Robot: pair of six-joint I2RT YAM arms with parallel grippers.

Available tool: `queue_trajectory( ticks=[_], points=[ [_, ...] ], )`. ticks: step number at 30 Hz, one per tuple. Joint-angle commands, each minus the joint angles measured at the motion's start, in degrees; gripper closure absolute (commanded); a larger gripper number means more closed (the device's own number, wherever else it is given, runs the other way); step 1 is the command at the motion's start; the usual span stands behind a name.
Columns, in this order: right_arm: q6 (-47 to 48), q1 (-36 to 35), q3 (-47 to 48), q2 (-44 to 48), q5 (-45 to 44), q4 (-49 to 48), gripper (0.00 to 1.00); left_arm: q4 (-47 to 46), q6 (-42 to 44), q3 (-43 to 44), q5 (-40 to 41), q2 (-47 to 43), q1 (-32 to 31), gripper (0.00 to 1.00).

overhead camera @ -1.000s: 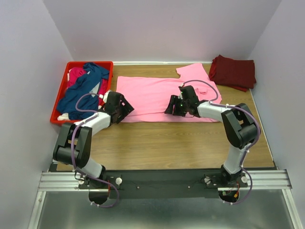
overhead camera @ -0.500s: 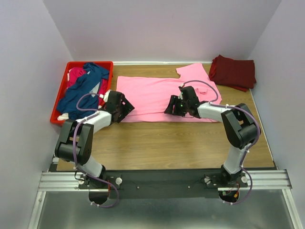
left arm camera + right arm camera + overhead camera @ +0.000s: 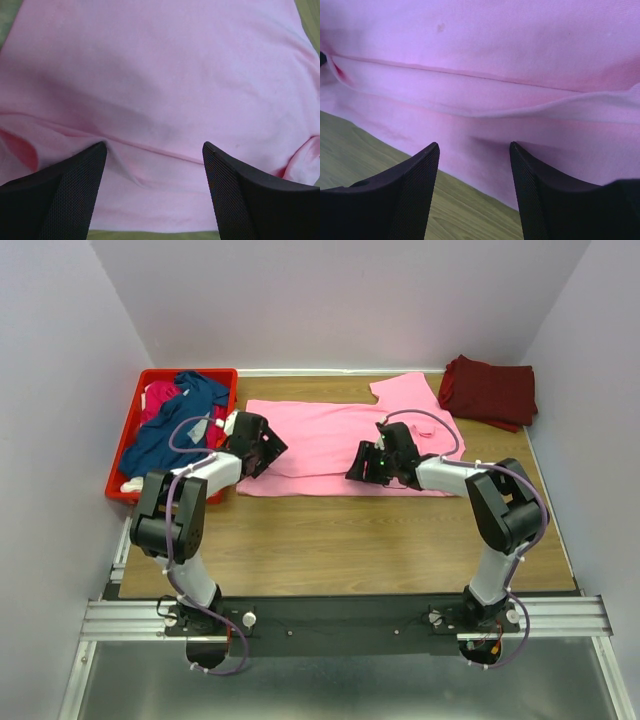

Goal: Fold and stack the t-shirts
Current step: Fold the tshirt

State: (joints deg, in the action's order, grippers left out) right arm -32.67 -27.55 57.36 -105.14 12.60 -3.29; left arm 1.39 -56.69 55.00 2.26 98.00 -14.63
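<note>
At the upper left of the top view a red crate [image 3: 185, 371] sits on the tabletop [image 3: 340, 540], holding a crumpled navy blue t-shirt [image 3: 160, 440] that lies over a magenta t-shirt [image 3: 157, 398]. Just right of the crate, the left end effector [image 3: 265, 443] moves above the left edge of the light pink t-shirt [image 3: 320, 435], which lies spread flat across the middle of the tabletop with one sleeve pointing toward the upper right. In the left wrist view this end effector [image 3: 155, 150] is released, its fingers [image 3: 65, 195] set wide apart over the pink cloth, where a soft crease runs between them; nothing is pinched. Further right, the right end effector [image 3: 358, 465] lies low over the near hem of the pink shirt. Its wrist view shows it [image 3: 474, 147] released too, the fingers [image 3: 407, 195] apart above the shirt's edge, with a folded ridge of cloth ahead of them and bare wood at the lower left. At the upper right corner of the top view, the dark maroon t-shirt [image 3: 490, 390] lies folded, well apart from both arms.
</note>
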Motion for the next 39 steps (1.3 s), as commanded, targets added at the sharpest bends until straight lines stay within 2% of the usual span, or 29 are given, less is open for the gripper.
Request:
queue_trajectory(
  ticks=[1,8,13,16,29,35,39],
  points=[
    [1.8,-0.4,-2.0,0.2,-0.9,4.4,0.34,-0.4,0.9,4.3,2.0,3.1,0.7,0.14],
    [2.3,-0.4,0.7,1.3,2.0,4.6,0.34,0.0,3.7,12.3,2.0,6.3,4.4,0.14],
    [2.1,-0.4,4.4,0.5,2.7,4.6,0.34,0.8,8.2,14.3,4.6,2.2,4.7,0.13],
    [1.9,-0.4,7.0,-1.6,3.0,4.6,0.34,1.1,10.3,12.7,4.5,-2.3,4.4,0.13],
    [2.5,-0.3,18.9,-12.9,2.0,4.8,0.34,5.2,17.5,-3.5,2.1,-21.3,1.5,0.13],
    [2.9,1.4,26.0,-16.1,1.3,5.6,0.34,4.6,19.2,-7.4,-0.2,-22.2,0.6,0.13],
    [2.5,4.0,25.0,-13.3,2.5,6.2,0.34,3.4,20.4,-6.9,-2.0,-19.7,0.1,0.13]
  ],
)
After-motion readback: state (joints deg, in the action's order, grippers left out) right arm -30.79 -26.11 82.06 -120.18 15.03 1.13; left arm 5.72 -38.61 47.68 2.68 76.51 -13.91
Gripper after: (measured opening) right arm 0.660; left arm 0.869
